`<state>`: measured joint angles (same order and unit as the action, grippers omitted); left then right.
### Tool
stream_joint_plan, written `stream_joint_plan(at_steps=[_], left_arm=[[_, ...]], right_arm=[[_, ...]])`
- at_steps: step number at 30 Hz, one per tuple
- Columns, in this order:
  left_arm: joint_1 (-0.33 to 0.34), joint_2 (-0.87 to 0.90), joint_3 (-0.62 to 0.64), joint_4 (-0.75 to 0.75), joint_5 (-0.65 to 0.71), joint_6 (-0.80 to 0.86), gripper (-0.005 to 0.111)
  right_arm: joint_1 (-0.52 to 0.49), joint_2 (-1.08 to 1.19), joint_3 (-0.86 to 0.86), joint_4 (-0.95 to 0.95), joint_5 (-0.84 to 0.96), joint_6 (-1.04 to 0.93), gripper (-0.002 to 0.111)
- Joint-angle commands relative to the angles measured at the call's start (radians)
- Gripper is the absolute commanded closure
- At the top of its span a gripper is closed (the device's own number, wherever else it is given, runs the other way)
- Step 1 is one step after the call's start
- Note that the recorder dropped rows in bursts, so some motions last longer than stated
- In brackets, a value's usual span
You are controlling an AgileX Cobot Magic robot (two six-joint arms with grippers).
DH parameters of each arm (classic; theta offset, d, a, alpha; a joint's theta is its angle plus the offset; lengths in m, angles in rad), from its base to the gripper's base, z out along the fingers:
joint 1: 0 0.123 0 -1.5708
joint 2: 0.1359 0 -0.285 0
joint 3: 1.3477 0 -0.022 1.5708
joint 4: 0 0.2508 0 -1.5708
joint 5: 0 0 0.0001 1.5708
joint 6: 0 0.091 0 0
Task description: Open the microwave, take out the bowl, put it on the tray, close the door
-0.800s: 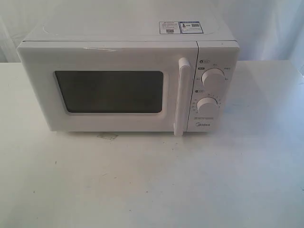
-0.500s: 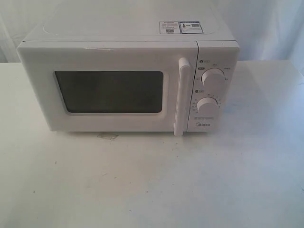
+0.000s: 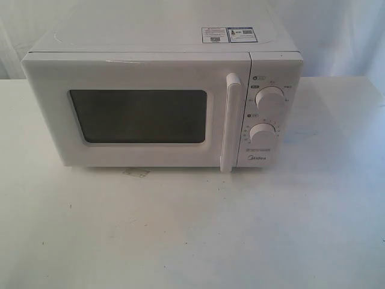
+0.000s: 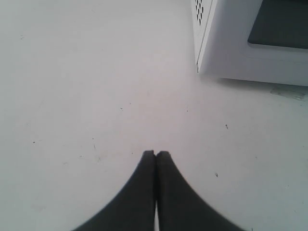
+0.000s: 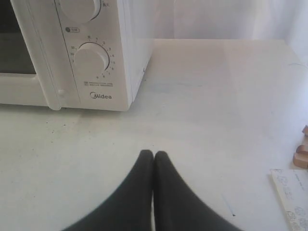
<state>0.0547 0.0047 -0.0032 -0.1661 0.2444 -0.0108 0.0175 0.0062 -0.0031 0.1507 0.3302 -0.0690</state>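
Note:
The white Midea microwave [image 3: 162, 96] stands on the table with its door [image 3: 135, 111] shut; the tall bar handle [image 3: 230, 123] runs beside two round knobs [image 3: 269, 99]. The bowl is hidden, and no tray shows. Neither gripper appears in the exterior view. My left gripper [image 4: 155, 154] is shut and empty above bare table, off the microwave's [image 4: 240, 43] lower left corner. My right gripper [image 5: 153, 154] is also shut and empty, in front of the control panel side of the microwave [image 5: 91, 53], a short way from it.
The white table [image 3: 192, 229] has a small scuffed patch [image 3: 136, 173] in front of the microwave. In the right wrist view a wooden piece [image 5: 301, 154] and a printed white sheet [image 5: 291, 197] lie at the edge. White curtain hangs behind.

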Motion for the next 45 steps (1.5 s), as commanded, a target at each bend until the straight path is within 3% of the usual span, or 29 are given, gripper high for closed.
stream_joint_plan(at_steps=[1,10,19,25,29,35,45], left_arm=[[0.002,-0.005,0.003,-0.009,0.003,0.004,0.107],[0.002,-0.005,0.003,-0.009,0.003,0.004,0.107],[0.002,-0.005,0.003,-0.009,0.003,0.004,0.107],[0.002,-0.005,0.003,-0.009,0.003,0.004,0.107],[0.002,-0.005,0.003,-0.009,0.003,0.004,0.107],[0.002,-0.005,0.003,-0.009,0.003,0.004,0.107],[0.002,-0.005,0.003,-0.009,0.003,0.004,0.107]], right_arm=[[-0.006,-0.006,0.003,-0.006,-0.059,-0.002,0.108],[-0.006,-0.006,0.003,-0.006,-0.206,-0.002,0.108],[-0.006,-0.006,0.003,-0.006,-0.764,-0.002,0.108],[-0.006,0.055,-0.093,-0.015,-0.659,-0.085,0.108],[-0.006,0.314,-0.270,-0.015,-0.510,-0.096,0.108],[-0.006,0.516,-0.324,-0.015,-0.644,-0.059,0.108],[-0.006,0.684,-0.324,-0.015,-0.681,-0.057,0.108]])
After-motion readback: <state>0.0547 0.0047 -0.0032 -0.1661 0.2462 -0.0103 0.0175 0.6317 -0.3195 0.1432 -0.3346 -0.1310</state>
